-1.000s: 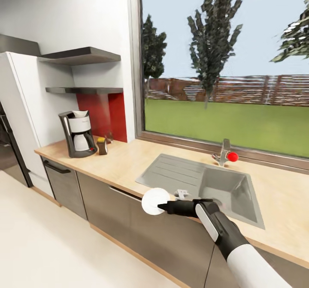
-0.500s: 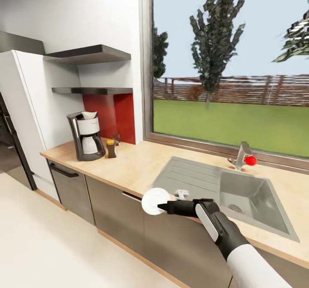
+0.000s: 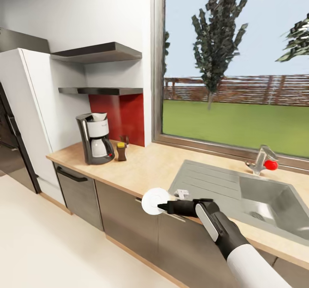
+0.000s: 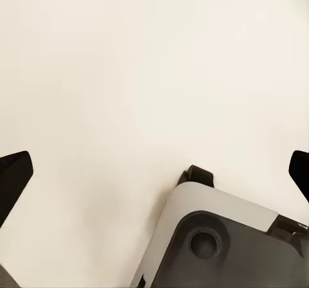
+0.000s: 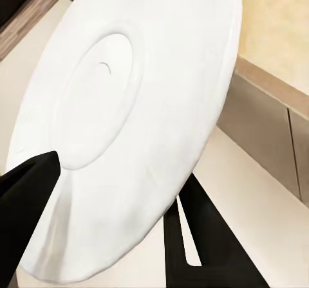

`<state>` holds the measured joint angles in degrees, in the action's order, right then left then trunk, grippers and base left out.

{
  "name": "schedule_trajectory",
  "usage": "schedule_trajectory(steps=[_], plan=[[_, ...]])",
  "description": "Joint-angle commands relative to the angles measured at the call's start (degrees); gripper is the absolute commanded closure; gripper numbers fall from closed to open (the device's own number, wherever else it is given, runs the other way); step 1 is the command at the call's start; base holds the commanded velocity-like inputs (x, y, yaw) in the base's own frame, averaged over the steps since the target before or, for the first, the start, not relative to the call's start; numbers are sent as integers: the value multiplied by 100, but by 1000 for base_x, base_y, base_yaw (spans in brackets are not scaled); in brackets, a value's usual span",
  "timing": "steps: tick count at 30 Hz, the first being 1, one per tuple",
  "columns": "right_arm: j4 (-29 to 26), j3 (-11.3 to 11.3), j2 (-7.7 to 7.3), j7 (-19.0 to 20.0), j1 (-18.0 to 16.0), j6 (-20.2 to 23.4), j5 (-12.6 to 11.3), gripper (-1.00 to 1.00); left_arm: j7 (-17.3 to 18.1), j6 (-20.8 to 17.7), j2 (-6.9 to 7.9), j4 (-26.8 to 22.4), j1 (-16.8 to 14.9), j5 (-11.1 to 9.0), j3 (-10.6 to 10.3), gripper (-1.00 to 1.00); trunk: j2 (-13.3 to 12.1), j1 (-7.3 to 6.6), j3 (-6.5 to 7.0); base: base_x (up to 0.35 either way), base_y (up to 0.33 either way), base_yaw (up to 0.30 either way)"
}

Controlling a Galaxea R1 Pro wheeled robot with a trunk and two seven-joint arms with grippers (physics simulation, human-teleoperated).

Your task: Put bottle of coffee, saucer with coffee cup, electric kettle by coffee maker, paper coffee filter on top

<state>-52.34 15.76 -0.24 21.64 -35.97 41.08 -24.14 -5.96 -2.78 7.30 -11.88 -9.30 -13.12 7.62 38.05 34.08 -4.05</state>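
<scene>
Saucer [image 3: 155, 200] pinched edge-on in right arm's jaws, forearm stretched toward counter [image 3: 146, 168]

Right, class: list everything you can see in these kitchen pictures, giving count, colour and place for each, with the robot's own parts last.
coffee maker: one, black and white, on the countertop's left end.
paper filter: one, white, on top of the coffee maker.
coffee bottle: one, brown with yellow cap, beside the coffee maker.
countertop: one, light wood, under the window.
sink: one, grey, set in the countertop.
tap: one, grey with red knob, behind the sink.
shelves: two, dark, above the coffee maker.
saucer: one, white, held in front of the counter's edge.
right end effector: one, black, shut on the saucer's rim.
left end effector: one, black fingertips apart, over cream floor.
</scene>
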Motion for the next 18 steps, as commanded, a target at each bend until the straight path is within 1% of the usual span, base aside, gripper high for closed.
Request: schedule_trajectory(steps=[1, 6, 8, 10, 18], plan=[[-3, 6, -3, 7, -6, 23, -3, 100, -10, -29, -1, -14, -1, -41, 3, -100, 9, 4, -10, 162, 304, 0], [-2, 6, -3, -1, -6, 23, 3, 100, -10, -29, -1, -16, -1, -41, -12, -100, 9, 4, -10, 162, 304, 0], [-4, 6, -3, -1, -6, 23, 5, 100, -10, -29, -1, -15, -1, -41, -93, -100, 9, 4, -10, 162, 304, 0], [-4, 6, -3, -2, -6, 23, 4, 100, -10, -29, -1, -15, -1, -41, -125, -100, 9, 4, -10, 162, 304, 0], [-5, 6, -3, -1, -6, 23, 5, 100, -10, 51, -1, -10, -1, -41, -151, -100, 9, 4, -10, 162, 304, 0]])
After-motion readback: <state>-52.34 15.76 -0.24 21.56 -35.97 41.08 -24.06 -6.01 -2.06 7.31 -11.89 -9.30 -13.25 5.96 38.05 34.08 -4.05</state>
